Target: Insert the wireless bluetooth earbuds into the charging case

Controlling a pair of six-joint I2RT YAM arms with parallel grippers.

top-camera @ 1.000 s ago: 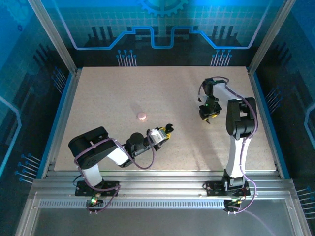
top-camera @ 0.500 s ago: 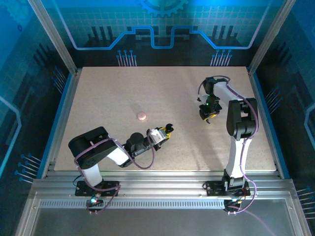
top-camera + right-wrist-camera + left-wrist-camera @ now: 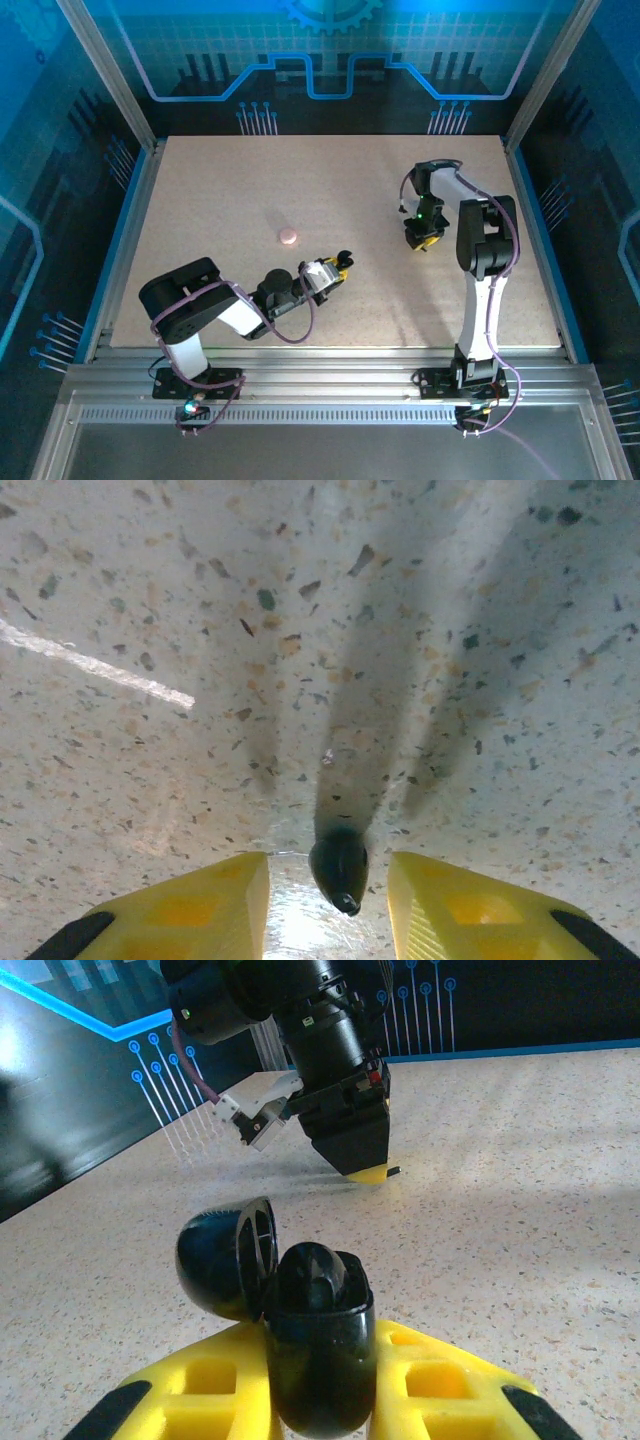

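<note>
I am seeing right hand (image 3: 327, 885) fingers apart, black earbud (image 3: 338, 868) lying between them on tabletop (image 3: 150, 580), untouched. Left hand (image 3: 320, 1385) is clamping open charging case (image 3: 312, 1330). I am judging black earbud light, rigid, slippery: pinch across widest body, gently.

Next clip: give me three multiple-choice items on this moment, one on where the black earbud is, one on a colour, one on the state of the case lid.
1. Where is the black earbud?
A in the case
B between the right gripper's fingers
C beside the case
2. What colour is the case that the left gripper holds?
A pink
B white
C black
3. How is the case's lid?
A open
B shut
C taken off

Key: 1 B, the right wrist view shows it in the gap between the fingers, clear of both. 2 C, the left wrist view shows a black shell. 3 A, the lid stands swung back on its hinge.
</note>
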